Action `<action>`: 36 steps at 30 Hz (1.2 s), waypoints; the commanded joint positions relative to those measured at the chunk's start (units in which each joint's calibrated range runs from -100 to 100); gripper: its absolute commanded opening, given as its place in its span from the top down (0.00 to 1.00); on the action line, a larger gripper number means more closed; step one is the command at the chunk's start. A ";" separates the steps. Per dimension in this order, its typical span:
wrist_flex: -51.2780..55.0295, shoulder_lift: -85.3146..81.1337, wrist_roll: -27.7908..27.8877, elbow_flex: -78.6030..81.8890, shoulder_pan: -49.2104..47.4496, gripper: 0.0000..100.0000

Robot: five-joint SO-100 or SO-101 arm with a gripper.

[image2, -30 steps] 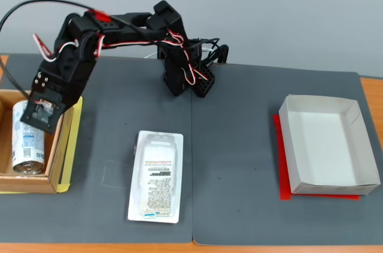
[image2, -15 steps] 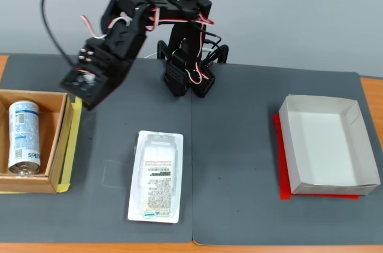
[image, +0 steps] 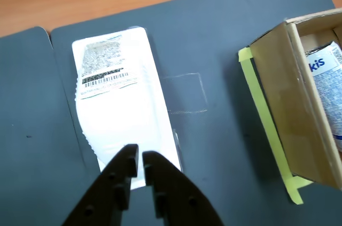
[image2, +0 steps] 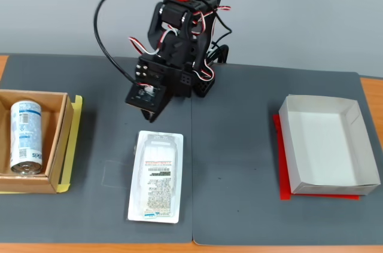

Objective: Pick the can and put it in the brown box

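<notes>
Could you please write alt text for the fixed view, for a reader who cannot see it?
A white can lies on its side in a brown box at the left edge of a dark mat. The black robot arm is folded back near its base, its tool hanging above a flat white pack mid-mat. An empty white box sits at the right.

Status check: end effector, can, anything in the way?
End effector shut, empty, above tray pack. Can lying in brown box. Nothing in the way.
</notes>
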 commanded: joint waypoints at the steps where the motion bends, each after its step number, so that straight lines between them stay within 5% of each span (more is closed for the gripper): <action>1: -7.27 -7.41 -0.91 8.46 -1.82 0.99; 8: -15.16 -23.42 -0.39 26.65 -4.91 0.99; 26: -14.38 -57.56 -0.39 62.49 -16.04 0.99; 36: -14.38 -59.17 -0.81 70.81 -18.80 0.99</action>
